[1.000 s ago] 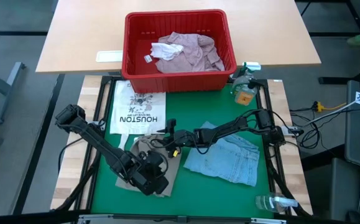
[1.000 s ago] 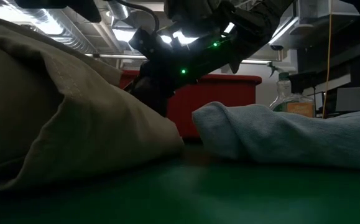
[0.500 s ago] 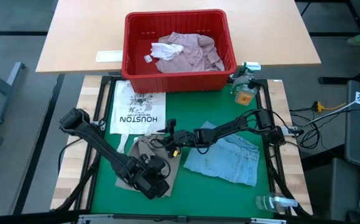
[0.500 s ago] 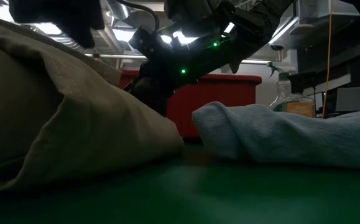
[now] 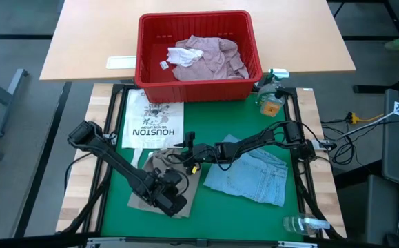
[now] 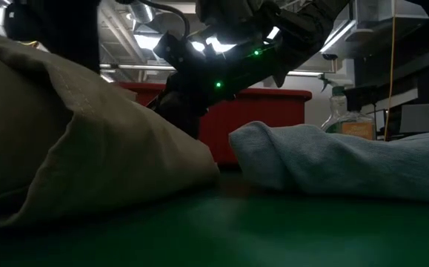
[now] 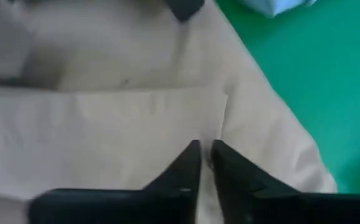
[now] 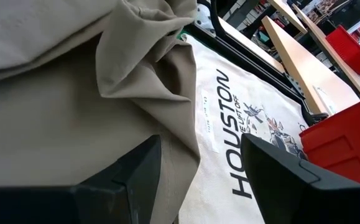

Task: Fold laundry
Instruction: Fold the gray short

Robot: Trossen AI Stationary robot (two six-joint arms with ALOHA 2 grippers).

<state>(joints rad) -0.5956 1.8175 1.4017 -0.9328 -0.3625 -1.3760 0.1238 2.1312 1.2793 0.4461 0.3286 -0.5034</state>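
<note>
Tan cloth [image 5: 159,180] lower centre-left on the green bench [image 5: 213,213], left claw [image 7: 203,163] pinched shut on its edge, right claw [image 5: 185,153] spread open above it, jeans [image 5: 254,176] right of centre, red basket [image 5: 198,48] with pink shirt [image 5: 202,56] at top, white Houston shirt [image 5: 152,118] upper left, bottles [image 5: 271,93] beside basket.

A white cloth [image 5: 151,118] on the green mat, just in front of the red basket [image 5: 198,76], carries the word "HOUSTON" in bold dark capitals under a small dark emblem; seen from above the word reads upside down; a smaller line of print beneath it is too small to make out; the right wrist view shows the same cloth [image 8: 242,149] with "HOUSTON" legible beside the tan cloth [image 8: 74,124]; a small white tag [image 8: 209,121] on it bears print too fine to read.
</note>
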